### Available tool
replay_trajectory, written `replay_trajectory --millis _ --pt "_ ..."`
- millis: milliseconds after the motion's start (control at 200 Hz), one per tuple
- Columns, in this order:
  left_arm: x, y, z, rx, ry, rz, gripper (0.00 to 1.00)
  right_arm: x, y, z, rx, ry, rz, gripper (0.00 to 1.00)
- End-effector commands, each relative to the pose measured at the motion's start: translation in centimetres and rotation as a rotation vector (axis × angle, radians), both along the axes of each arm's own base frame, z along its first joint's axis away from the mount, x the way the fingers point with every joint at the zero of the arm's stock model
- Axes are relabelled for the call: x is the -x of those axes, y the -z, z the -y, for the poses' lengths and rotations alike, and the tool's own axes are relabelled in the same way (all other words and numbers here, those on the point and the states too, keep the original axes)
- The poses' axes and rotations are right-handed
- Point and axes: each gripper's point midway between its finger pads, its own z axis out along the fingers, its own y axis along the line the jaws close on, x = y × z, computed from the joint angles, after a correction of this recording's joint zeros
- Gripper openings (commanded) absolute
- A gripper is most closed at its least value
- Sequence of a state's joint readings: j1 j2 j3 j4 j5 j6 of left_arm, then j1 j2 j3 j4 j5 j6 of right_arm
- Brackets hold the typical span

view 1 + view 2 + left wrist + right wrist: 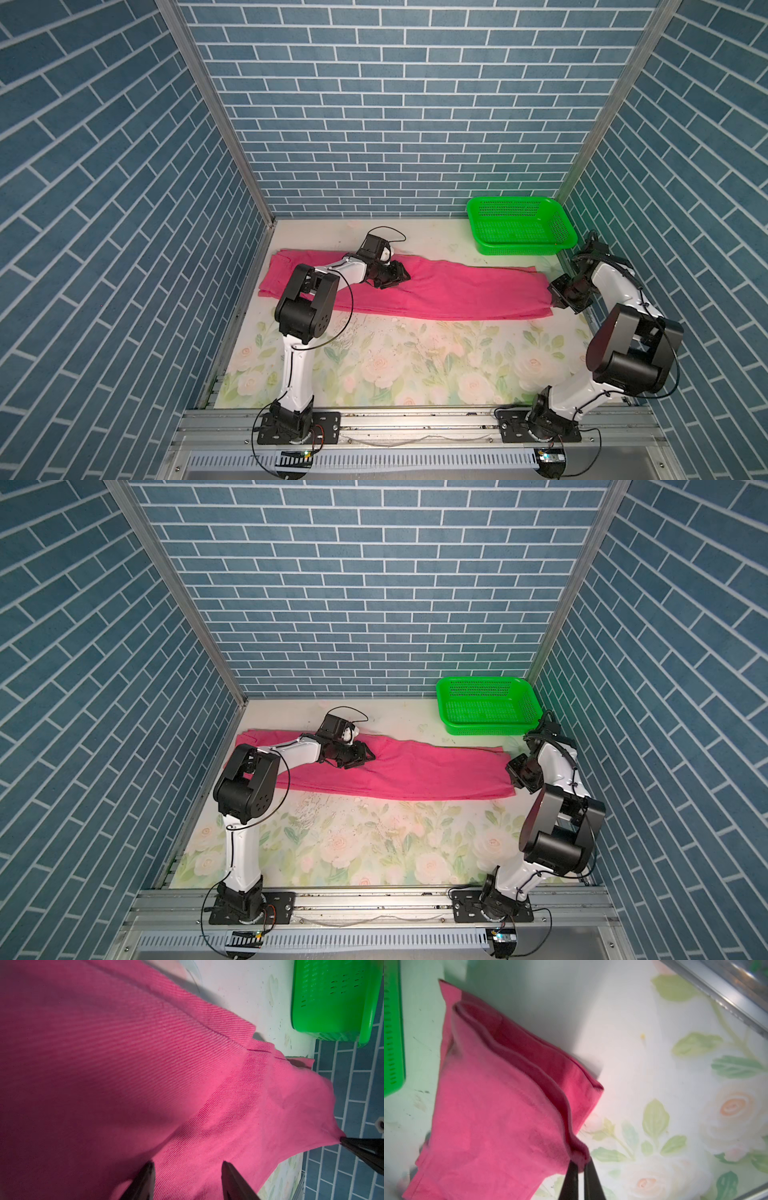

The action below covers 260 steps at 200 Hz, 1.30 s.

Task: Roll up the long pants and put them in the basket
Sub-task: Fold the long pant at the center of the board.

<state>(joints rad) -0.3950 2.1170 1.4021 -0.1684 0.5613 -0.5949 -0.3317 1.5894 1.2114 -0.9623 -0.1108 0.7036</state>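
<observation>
Bright magenta-pink soft cloth long pants lie flat on the pale floral-print counter. They stretch across mid-frame in both top views, wider end at frame left, leg hems at frame right.

L hand sits over the pants' middle, just left of frame centre, w/ the arm reaching in from lower left. In the L wrist view the hand has its jaws apart and the dark fingertips are down at the cloth. Nothing is pinched, so it's open.

R hand is at the pants' right end, mid-right of frame. In the R wrist view the hand is closed tight on a hem corner, w/ cloth bunched between the tips. The pants show stacked layers there, and the top hem edge is pulled up off the counter. The L wrist view also shows that corner drawn to a peak at the R hand.

Bright green plastic mesh basket sits at the counter's upper right by the back wall, near the pants but not touching. Blue brick-pattern walls on 3 sides.
</observation>
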Motion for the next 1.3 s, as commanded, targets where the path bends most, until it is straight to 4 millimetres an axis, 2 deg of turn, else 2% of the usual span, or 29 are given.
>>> replay_trajectory --millis 0,120,310,670,755,785,810,1065,1165,1240,1295 --pt "0.2 3.1 -1.3 -0.054 -0.032 -0.072 0.56 3.9 1.9 -1.0 -0.024 0.05 -0.145 0.0" --pt "0.2 3.2 -1.3 -0.053 -0.033 -0.076 0.55 4.5 3.1 -1.2 -0.03 0.077 -0.161 0.0" --pt "0.7 3.1 -1.6 -0.056 -0.029 -0.077 0.55 3.1 4.3 -0.7 -0.029 0.087 -0.154 0.0" --pt "0.8 2.8 -2.5 -0.07 -0.035 -0.071 0.55 1.0 3.4 1.3 0.048 0.116 -0.14 0.0" --pt "0.6 2.8 -2.5 -0.068 -0.036 -0.067 0.56 1.8 4.0 1.0 0.036 0.121 -0.186 0.0" --pt "0.6 2.7 -2.5 -0.067 -0.036 -0.064 0.55 2.2 4.3 0.7 0.03 0.119 -0.203 0.09" --pt "0.5 2.7 -2.5 -0.067 -0.037 -0.064 0.55 2.6 4.4 0.6 0.026 0.118 -0.216 0.12" --pt "0.5 3.2 -2.4 -0.065 -0.035 -0.069 0.55 7.2 5.6 -1.9 -0.024 0.122 -0.318 0.07" --pt "0.4 3.3 -2.2 -0.06 -0.034 -0.068 0.55 7.4 5.0 -2.0 -0.025 0.117 -0.307 0.15" --pt "0.2 3.4 -2.2 -0.056 -0.036 -0.069 0.55 6.5 4.0 -1.8 -0.023 0.104 -0.281 0.33" --pt "0.1 3.4 -2.1 -0.054 -0.035 -0.069 0.55 5.4 3.2 -1.7 -0.027 0.09 -0.26 0.42"
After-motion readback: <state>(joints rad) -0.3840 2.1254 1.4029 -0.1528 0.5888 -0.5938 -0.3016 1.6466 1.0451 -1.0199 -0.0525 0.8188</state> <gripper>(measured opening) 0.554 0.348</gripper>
